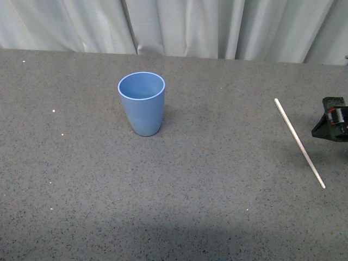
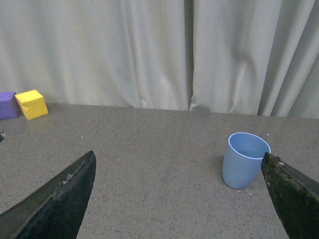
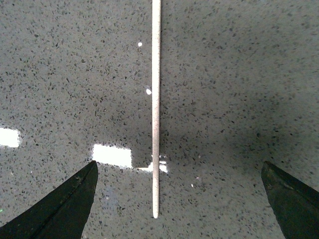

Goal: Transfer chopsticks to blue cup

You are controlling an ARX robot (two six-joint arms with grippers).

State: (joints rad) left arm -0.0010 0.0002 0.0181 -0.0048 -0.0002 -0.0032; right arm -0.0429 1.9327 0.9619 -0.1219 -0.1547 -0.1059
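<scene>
The blue cup (image 1: 142, 103) stands upright and empty on the grey speckled table, left of centre. It also shows in the left wrist view (image 2: 243, 160). One thin whitish chopstick (image 1: 299, 143) lies flat at the right, slanting toward the front right. My right gripper (image 1: 331, 119) shows only partly at the right edge, just right of the stick. In the right wrist view the right gripper (image 3: 179, 199) is open above the table, and the chopstick (image 3: 156, 107) lies between its spread fingers. My left gripper (image 2: 179, 199) is open and empty, away from the cup.
A yellow block (image 2: 32, 104) and a purple block (image 2: 7, 104) sit at the table's far edge by the pale curtain (image 2: 149, 50). The curtain (image 1: 179, 24) runs along the back of the table (image 1: 163, 206).
</scene>
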